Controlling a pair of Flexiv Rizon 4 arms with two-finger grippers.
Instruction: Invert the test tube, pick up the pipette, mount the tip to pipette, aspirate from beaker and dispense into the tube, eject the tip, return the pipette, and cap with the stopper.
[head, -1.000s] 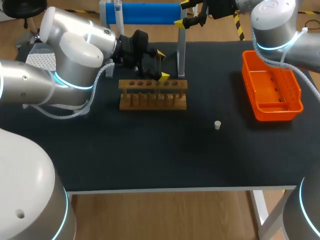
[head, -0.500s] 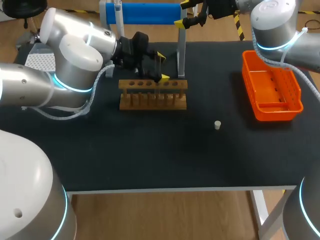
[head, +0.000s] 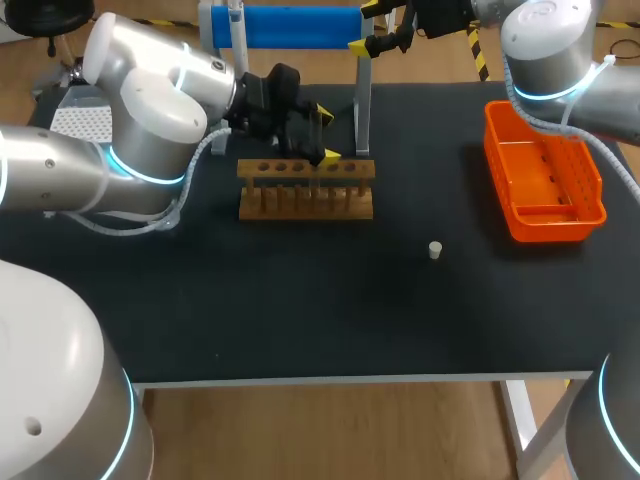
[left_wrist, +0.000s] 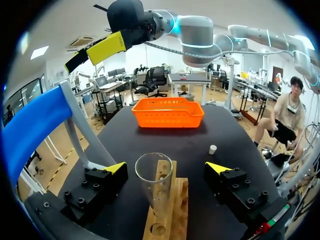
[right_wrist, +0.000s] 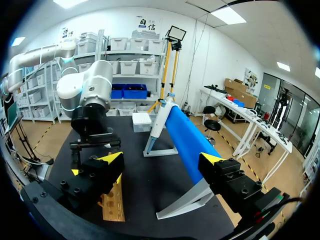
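Note:
A clear glass test tube (left_wrist: 154, 186) stands upright in the wooden rack (head: 305, 188), open end up. My left gripper (head: 324, 131) is open around it. Its yellow-tipped fingers (left_wrist: 116, 168) stand well clear of the glass on both sides. My right gripper (head: 368, 26) hangs open and empty above the table's far edge, over the blue stand (head: 287, 26); from its own wrist view (right_wrist: 161, 160) the blue bar (right_wrist: 188, 143) lies ahead of it. A small white stopper (head: 435, 250) lies on the black table. I cannot make out the pipette or the beaker.
An orange basket (head: 545, 178) sits at the right side of the table. A white tip box (right_wrist: 141, 120) stands to the left of the blue stand. The rack (left_wrist: 169, 215) has several empty holes.

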